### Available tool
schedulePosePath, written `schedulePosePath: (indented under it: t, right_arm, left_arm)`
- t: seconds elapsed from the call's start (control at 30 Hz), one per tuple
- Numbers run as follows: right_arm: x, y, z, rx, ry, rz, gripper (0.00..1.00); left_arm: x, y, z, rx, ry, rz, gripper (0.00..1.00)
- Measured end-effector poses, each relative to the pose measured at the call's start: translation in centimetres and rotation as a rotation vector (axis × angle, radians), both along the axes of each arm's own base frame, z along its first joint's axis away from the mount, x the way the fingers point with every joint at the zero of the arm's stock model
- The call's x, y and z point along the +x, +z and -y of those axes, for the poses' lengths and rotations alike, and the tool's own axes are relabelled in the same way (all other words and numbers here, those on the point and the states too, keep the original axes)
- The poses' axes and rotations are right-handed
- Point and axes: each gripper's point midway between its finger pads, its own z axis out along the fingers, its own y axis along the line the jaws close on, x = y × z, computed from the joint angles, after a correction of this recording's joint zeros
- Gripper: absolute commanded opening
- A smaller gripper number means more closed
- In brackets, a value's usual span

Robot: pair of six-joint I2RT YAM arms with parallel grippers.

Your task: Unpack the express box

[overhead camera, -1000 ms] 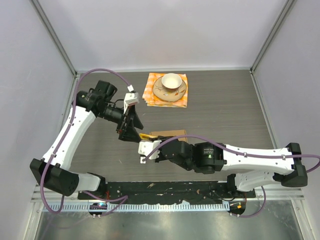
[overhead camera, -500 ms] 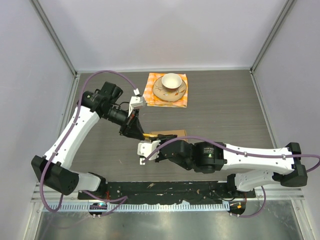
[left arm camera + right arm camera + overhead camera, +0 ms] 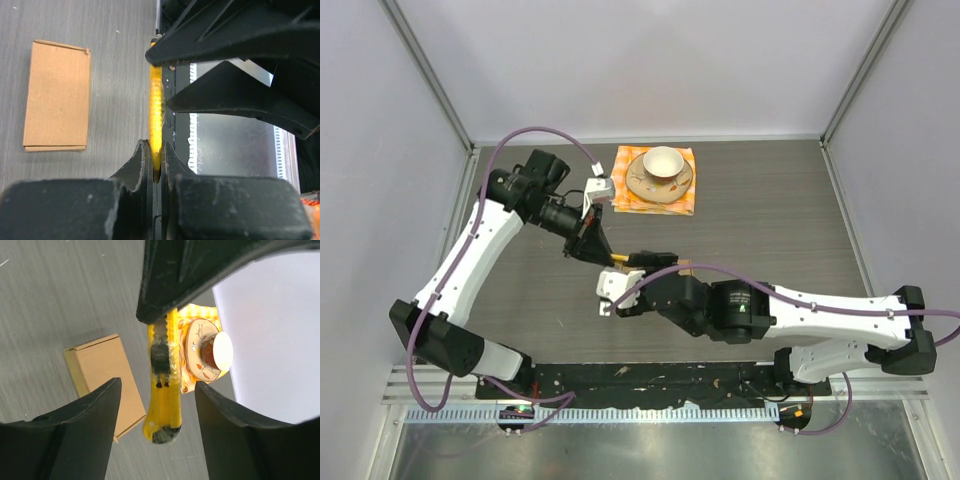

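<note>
My left gripper (image 3: 156,150) clamps a yellow utility knife (image 3: 156,95), my right gripper (image 3: 157,386) straddles it with fingers parted, and the express box (image 3: 57,95) lies below the grippers.

Pinches yellow cutter (image 3: 156,100) in left gripper (image 3: 156,150), jaws nearly together; holds right gripper (image 3: 157,385) spread either side of it; angles both arms inward, wrists close.

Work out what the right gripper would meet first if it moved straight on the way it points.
The right gripper would most likely meet the yellow utility knife first: it hangs between the open jaws, pinched by the left gripper. The express box lies farther on; depth is unclear.
</note>
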Motion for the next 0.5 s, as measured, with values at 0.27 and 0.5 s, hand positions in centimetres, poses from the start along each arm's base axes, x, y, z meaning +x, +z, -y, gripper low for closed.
schedulePosePath:
  t: [0.27, 0.5]
  right_arm:
    - [4.1, 5.4, 4.1, 0.34, -0.187, -0.126, 0.87]
    - [6.5, 8.4, 6.9, 0.688, -0.206, -0.372, 0.93]
  left_arm:
    - [5.8, 4.3, -2.9, -0.063, 0.327, -0.08, 0.0]
    - [8.8, 8.7, -3.9, -0.259, 0.552, -0.011, 0.0]
